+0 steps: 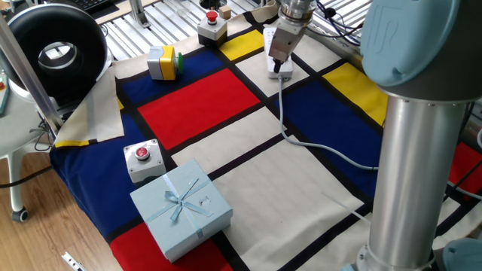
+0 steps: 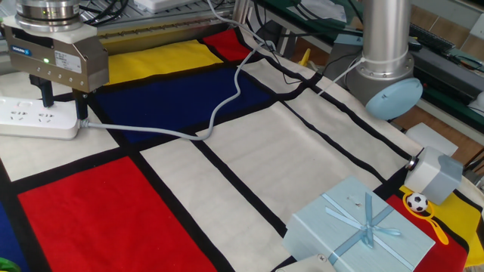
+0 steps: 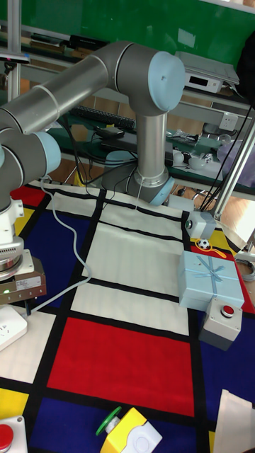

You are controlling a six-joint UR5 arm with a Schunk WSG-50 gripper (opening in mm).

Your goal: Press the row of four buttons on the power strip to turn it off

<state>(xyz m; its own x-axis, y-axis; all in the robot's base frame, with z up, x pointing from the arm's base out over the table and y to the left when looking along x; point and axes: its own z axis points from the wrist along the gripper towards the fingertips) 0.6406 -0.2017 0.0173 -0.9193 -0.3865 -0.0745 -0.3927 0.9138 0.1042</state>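
Observation:
The power strip (image 2: 30, 118) is a narrow white bar lying on a white patch of the chequered cloth, at the far left of the other fixed view. Its pale grey cord (image 2: 219, 106) runs off to the right. My gripper (image 2: 65, 110) hangs straight down over the strip's cord end, open. One dark finger (image 2: 48, 94) is over the strip's top and the other is at its end by the cord. In one fixed view the gripper (image 1: 279, 66) covers most of the strip (image 1: 268, 36). The tall fixed view shows the strip's end (image 3: 8, 329) beside the gripper (image 3: 25, 304). The red and green buttons are in view.
A light blue gift box (image 1: 181, 207) sits near the front edge beside a grey box with a red button (image 1: 143, 159). A yellow box with a green button (image 1: 162, 62) and another red-button box (image 1: 212, 26) stand at the back. The arm's column (image 1: 422, 150) rises on the right.

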